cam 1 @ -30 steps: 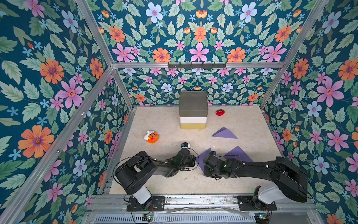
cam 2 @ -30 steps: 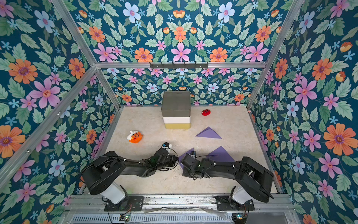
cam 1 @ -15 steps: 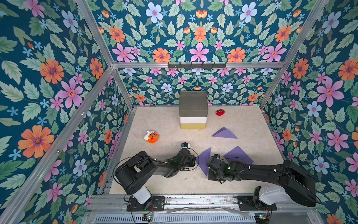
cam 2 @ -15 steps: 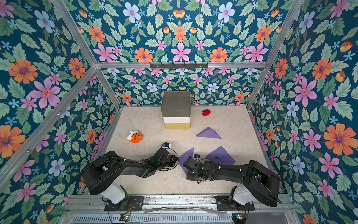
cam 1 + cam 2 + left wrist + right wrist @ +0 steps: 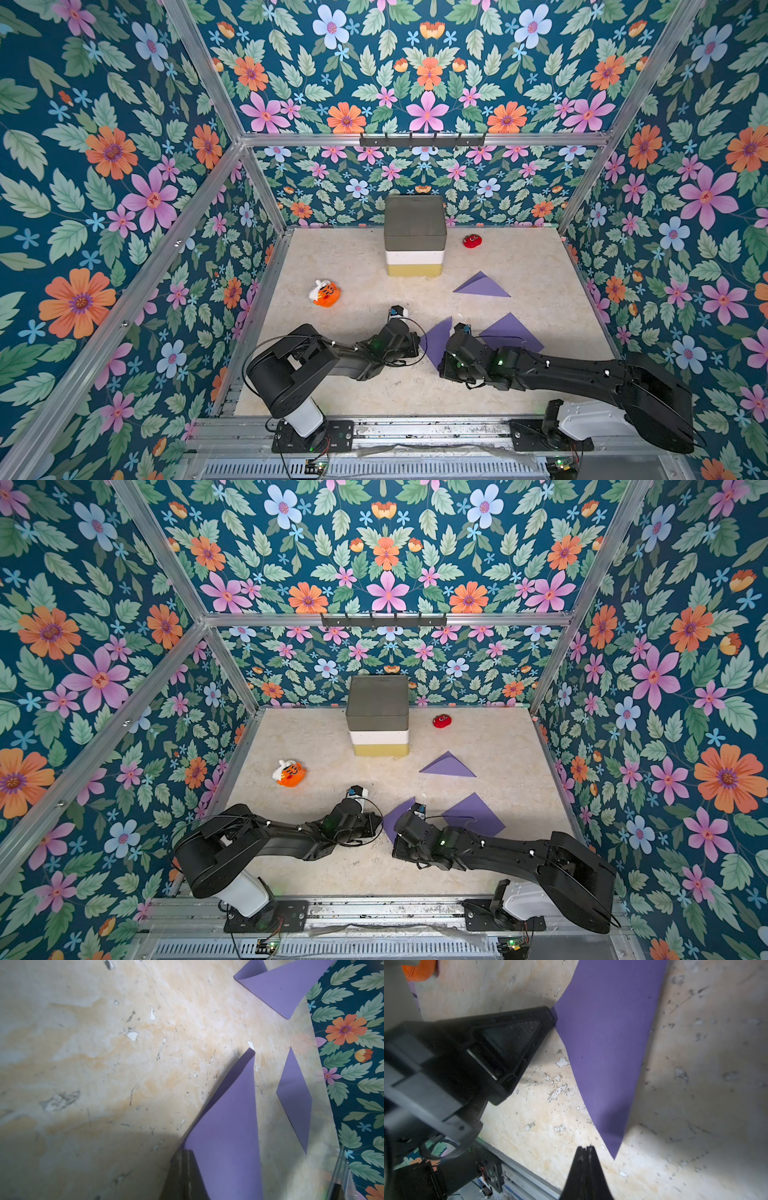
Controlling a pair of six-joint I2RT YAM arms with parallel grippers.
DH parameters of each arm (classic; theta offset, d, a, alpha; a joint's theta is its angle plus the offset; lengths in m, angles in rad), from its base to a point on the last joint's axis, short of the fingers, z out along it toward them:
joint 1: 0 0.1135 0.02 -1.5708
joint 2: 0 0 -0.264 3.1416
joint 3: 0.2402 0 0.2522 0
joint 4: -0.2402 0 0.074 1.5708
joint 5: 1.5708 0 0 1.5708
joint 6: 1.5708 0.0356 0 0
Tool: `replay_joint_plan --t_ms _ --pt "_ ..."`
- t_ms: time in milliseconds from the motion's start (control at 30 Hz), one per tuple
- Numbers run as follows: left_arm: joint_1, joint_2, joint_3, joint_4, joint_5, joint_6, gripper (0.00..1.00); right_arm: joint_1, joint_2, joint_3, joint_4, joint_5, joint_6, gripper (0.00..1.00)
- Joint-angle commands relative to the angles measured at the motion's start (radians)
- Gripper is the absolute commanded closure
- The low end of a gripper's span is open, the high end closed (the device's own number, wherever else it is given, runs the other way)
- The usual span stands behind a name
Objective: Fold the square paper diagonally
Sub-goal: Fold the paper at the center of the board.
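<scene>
Purple paper sits front-centre on the table, folded to a slim triangle, long axis near-far, tip toward me. My left gripper pinches its side corner; right gripper closed, empty, beside tip.

The left arm and the right arm both stretch low and nearly level from their bases, angled inward so that the wrists come near each other. The left gripper is pinched closed on a corner of the purple paper. The right gripper has its jaws pressed together on nothing, with the tip just beside the sheet's near point.
</scene>
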Motion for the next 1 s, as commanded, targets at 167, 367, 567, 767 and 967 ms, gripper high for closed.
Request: replay_joint_plan --t_ms 167,367,567,767,967 --pt "-0.003 0.031 -0.015 -0.372 -0.032 0.007 1.00 0.002 0.075 0.010 -0.064 0.022 0.011 1.00" --pt "-0.002 0.034 -0.015 -0.373 -0.037 0.007 1.00 0.002 0.067 -0.054 -0.032 0.005 0.034 1.00" --pt "-0.002 0.040 -0.016 -0.372 -0.036 0.005 1.00 0.017 0.079 -0.087 -0.038 -0.005 0.054 1.00" --pt "-0.002 0.042 -0.025 -0.366 -0.045 0.008 1.00 0.043 0.012 -0.102 -0.141 0.029 0.072 1.00" --pt "-0.004 0.046 -0.034 -0.335 -0.023 0.013 1.00 0.024 -0.155 -0.132 -0.112 0.074 0.072 0.93"
